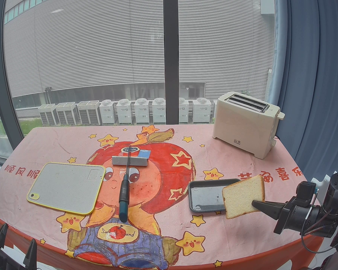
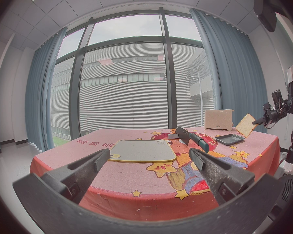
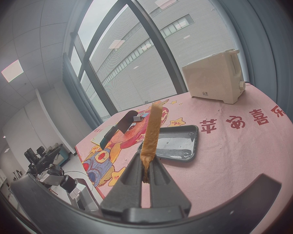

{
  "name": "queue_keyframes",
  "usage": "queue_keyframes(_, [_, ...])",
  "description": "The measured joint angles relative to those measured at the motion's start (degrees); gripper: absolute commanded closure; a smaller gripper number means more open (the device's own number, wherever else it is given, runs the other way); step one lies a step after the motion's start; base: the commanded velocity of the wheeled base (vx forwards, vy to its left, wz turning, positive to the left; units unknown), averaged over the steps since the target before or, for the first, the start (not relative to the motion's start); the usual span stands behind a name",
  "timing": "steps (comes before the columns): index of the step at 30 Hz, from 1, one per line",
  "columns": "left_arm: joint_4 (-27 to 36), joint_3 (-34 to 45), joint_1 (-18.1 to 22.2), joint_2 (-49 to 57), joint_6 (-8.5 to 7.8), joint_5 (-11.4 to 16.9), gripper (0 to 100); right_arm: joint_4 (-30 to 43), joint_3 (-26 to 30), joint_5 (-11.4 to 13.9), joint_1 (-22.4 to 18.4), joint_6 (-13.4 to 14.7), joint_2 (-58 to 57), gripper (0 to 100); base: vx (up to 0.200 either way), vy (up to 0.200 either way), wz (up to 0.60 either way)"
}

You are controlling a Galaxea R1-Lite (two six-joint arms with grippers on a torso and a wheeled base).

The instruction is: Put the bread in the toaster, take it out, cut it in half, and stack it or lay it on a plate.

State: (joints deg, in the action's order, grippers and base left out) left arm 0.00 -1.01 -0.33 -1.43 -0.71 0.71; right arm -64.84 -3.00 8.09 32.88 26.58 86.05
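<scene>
A slice of bread [image 1: 243,196] hangs in the air above the right end of the dark tray [image 1: 204,195], pinched at its lower corner by my right gripper [image 1: 260,204], which is shut on it. In the right wrist view the bread [image 3: 151,134] stands edge-on between the fingers [image 3: 130,176]. The cream toaster [image 1: 247,123] stands at the back right with both slots empty. A knife [image 1: 124,190] with a teal handle rests in a small block at the table's middle. My left gripper [image 2: 146,171] is open, low off the table's front left.
A grey cutting board [image 1: 67,186] with a yellow rim lies at the front left. The table carries a pink cartoon cloth [image 1: 154,229]. A window and a blue curtain [image 1: 315,75] stand close behind the toaster.
</scene>
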Motion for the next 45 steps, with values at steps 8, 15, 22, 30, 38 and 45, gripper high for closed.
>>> queue_keyframes(8, [0.0,0.0,0.0,0.0,0.0,0.0,0,0.0,0.0,0.1,-0.1,-0.1,-0.1,100,0.0,0.0,0.0])
queue_keyframes(15, [0.0,0.0,0.0,0.0,0.0,0.0,0,-0.1,0.0,0.2,-0.3,-3.3,-0.4,100,0.0,0.0,0.0])
queue_keyframes(22, [0.0,0.0,0.0,0.0,0.0,0.0,0,-0.1,0.4,0.2,-0.2,-6.6,-0.9,100,0.0,0.0,0.0])
queue_keyframes(30, [0.0,0.0,0.0,0.0,0.02,0.0,0,-0.1,0.5,0.2,-0.5,-9.8,-2.2,100,0.0,0.0,0.0])
queue_keyframes(38, [0.0,0.0,0.0,0.0,0.0,0.0,0,-0.1,0.8,0.2,-0.6,-16.6,-4.0,100,0.0,0.0,0.0])
queue_keyframes(45, [0.0,0.0,0.0,0.0,0.02,0.0,0,0.0,1.2,0.6,-0.1,-17.2,-5.7,100,0.0,0.0,0.0])
